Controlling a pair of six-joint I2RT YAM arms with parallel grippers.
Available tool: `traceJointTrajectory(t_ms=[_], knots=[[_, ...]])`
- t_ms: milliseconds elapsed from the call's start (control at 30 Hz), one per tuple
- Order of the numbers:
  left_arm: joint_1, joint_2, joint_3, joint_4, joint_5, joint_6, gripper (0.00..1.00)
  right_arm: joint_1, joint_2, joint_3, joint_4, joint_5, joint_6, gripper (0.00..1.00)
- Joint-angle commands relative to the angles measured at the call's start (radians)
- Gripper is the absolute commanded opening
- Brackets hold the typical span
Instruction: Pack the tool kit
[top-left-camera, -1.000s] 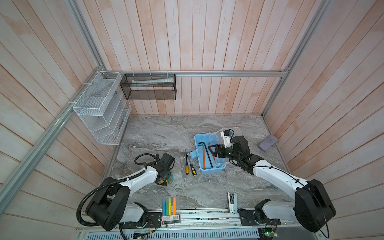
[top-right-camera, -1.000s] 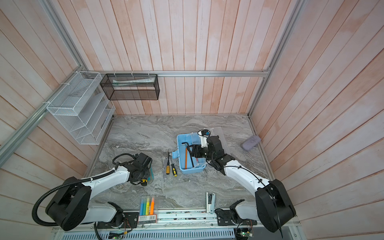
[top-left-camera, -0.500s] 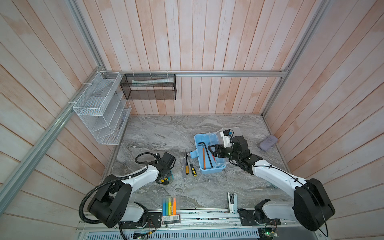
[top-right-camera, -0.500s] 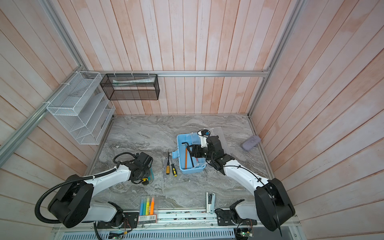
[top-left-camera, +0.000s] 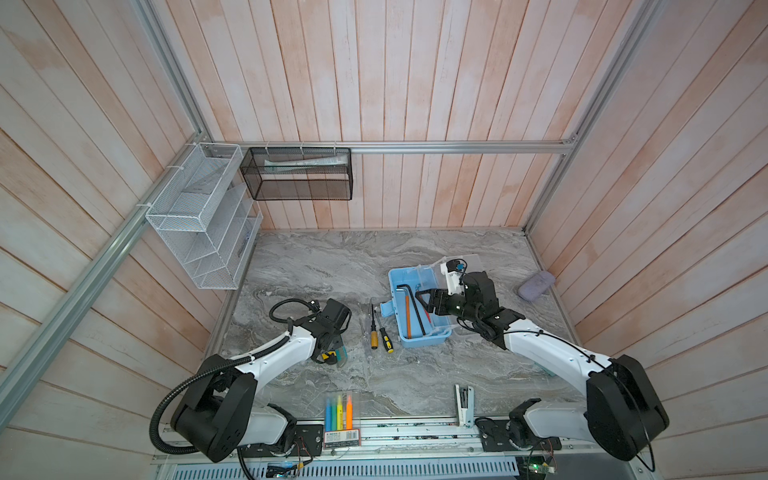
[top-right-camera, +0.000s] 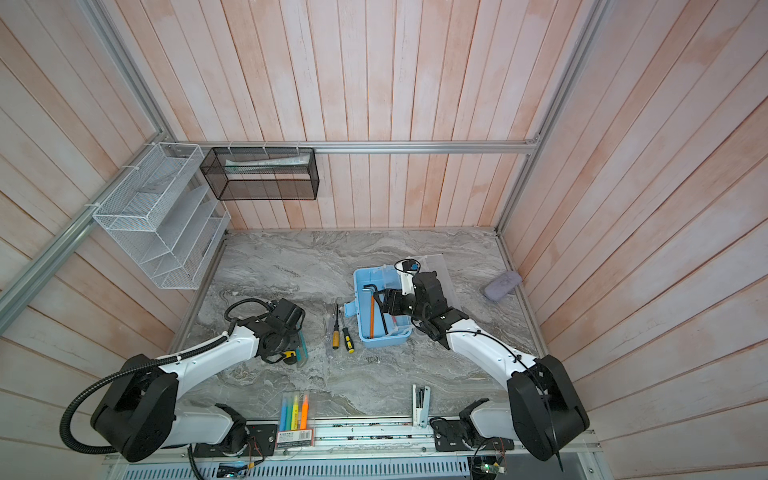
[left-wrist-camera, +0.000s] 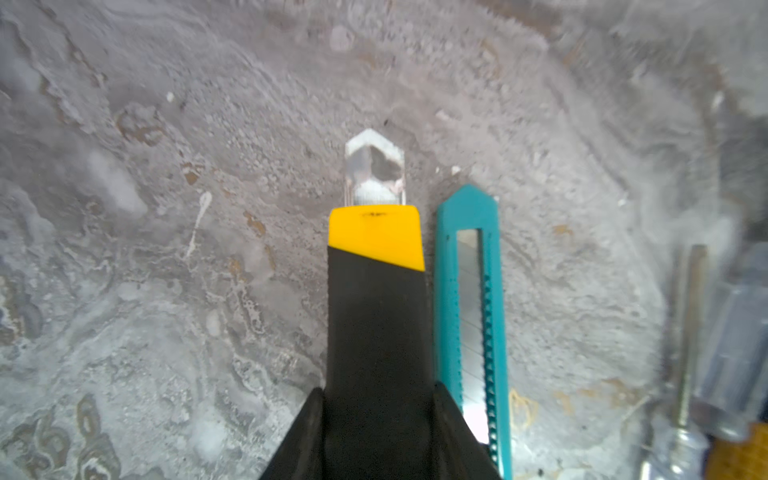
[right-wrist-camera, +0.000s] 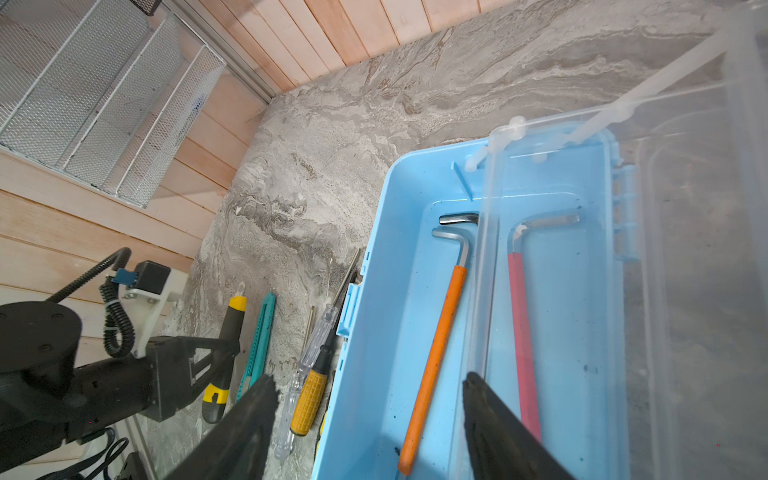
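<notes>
Yellow-and-black plastic utility knife (left-wrist-camera: 376, 291), on the grey marbled tabletop (top-left-camera: 332, 257) apart from the open light blue rectangular plastic box (top-left-camera: 419, 343), clamped across its black body by the left gripper (left-wrist-camera: 378, 388), evidently for transfer; right gripper (right-wrist-camera: 370, 377), jaws apart, hangs over the box, seemingly to hold its clear lid (right-wrist-camera: 685, 208) back.

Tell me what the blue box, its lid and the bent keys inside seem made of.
Blue box: smooth moulded plastic, likely. Lid: clear plastic; a key shows through it. Keys: shiny grey metal bends; orange and red sleeves, perhaps rubber.
</notes>
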Motion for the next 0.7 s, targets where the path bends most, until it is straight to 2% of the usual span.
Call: traceJointTrajectory(t_ms=[0, 100, 200, 367, 533, 667], knots=[[0.001, -0.064, 0.056, -0.036, -0.015, 0.0, 0.0, -0.013, -0.025, 0.013, 0.021, 0.005, 0.021, 0.71], [-0.022, -0.107, 0.1, -0.002, 0.038, -0.015, 0.0, -0.036, -0.055, 0.003, 0.03, 0.003, 0.041, 0.71], [-0.104, -0.103, 0.163, 0.069, 0.052, -0.044, 0.0, -0.071, -0.099, -0.014, 0.04, 0.012, 0.066, 0.71], [-0.253, 0.035, 0.321, 0.196, 0.022, -0.065, 0.0, -0.1, -0.188, -0.025, 0.025, 0.128, 0.065, 0.7], [-0.293, 0.186, 0.458, 0.353, 0.096, -0.045, 0.0, -0.143, -0.242, -0.016, -0.018, 0.136, 0.053, 0.7], [-0.306, 0.304, 0.589, 0.401, 0.145, -0.033, 0.0, -0.152, -0.278, -0.023, -0.038, 0.147, 0.048, 0.7]])
